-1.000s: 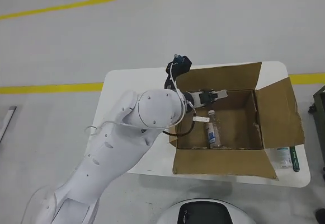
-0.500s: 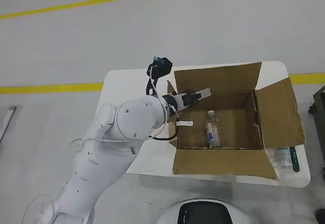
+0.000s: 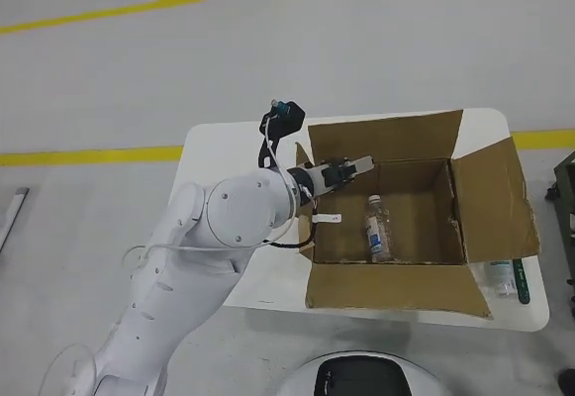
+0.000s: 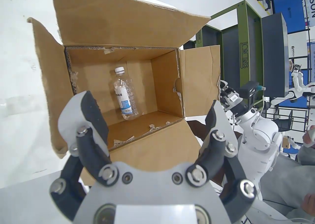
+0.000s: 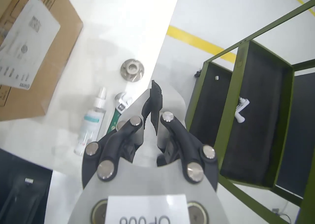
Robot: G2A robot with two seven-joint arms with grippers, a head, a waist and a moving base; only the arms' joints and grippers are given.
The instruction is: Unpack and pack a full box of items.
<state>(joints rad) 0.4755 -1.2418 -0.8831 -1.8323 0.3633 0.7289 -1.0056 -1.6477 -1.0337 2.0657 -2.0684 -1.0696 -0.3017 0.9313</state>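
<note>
An open cardboard box stands on the white table with all its flaps folded out. A single clear plastic bottle with a white cap lies on the box floor. My left gripper hovers open and empty over the box's left edge, above and apart from the bottle. My right gripper is shut on nothing, moving down just past the table's right edge, close to a spray bottle and a green-handled wrench.
A round metal flange lies on the table beyond the wrench. The spray bottle and wrench lie between the box's right flap and the table edge. A green metal cart stands just right of the table.
My left gripper has pulled back to the left, from above the box to above its left edge, then held still. The bottle has not moved.
</note>
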